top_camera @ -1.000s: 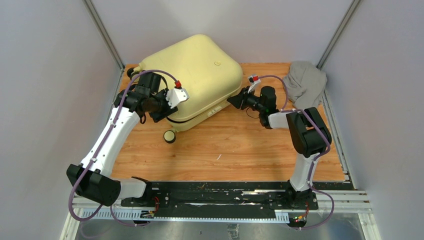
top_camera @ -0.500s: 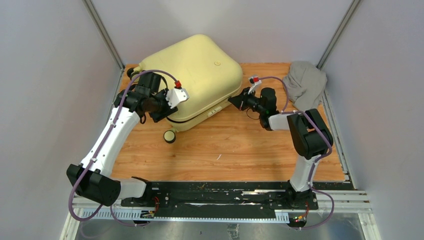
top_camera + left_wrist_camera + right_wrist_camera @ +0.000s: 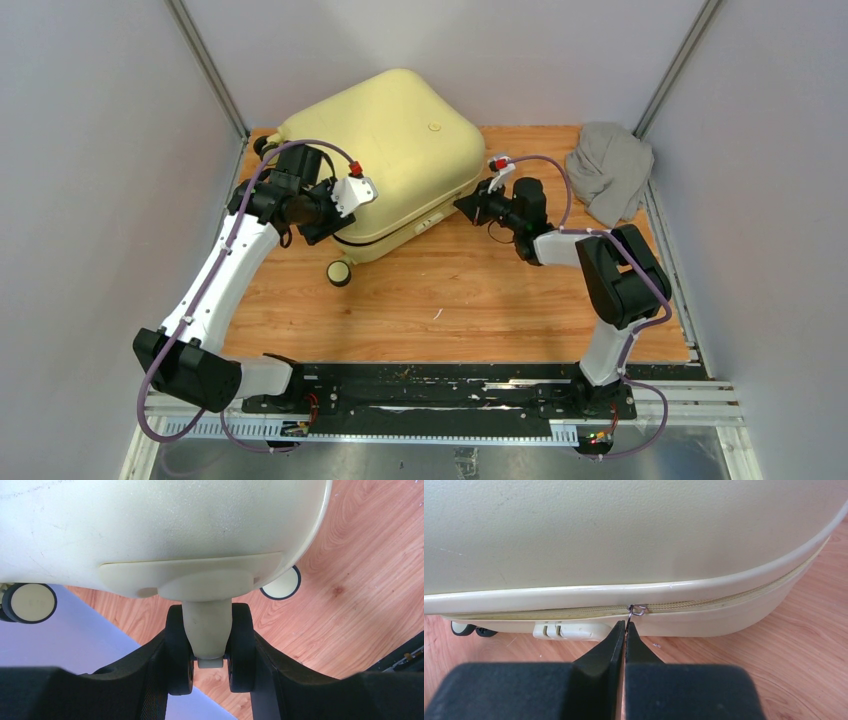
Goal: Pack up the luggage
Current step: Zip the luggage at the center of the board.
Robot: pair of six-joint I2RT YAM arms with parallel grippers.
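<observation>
The large pale yellow hard-shell suitcase (image 3: 400, 140) lies closed, far left on the wooden tabletop (image 3: 480, 290). The right gripper (image 3: 625, 627) has just pressed its fingers together on the small metal zipper pull (image 3: 638, 610) (unzipping can probably start). The left gripper (image 3: 210, 647) pinches a cream stub (image 3: 206, 620).

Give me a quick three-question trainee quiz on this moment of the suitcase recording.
1. True or false: the crumpled grey cloth garment lies inside the large pale yellow hard-shell suitcase.
2. The right jaws are shut on: A) a wheel, B) the thin metal zip pull, C) the garment?
3. What do the left jaws grip?
Key: 1 false, it lies on the wooden table. 2 B. 3 the cream plastic stem on the suitcase's wheeled end.
</observation>
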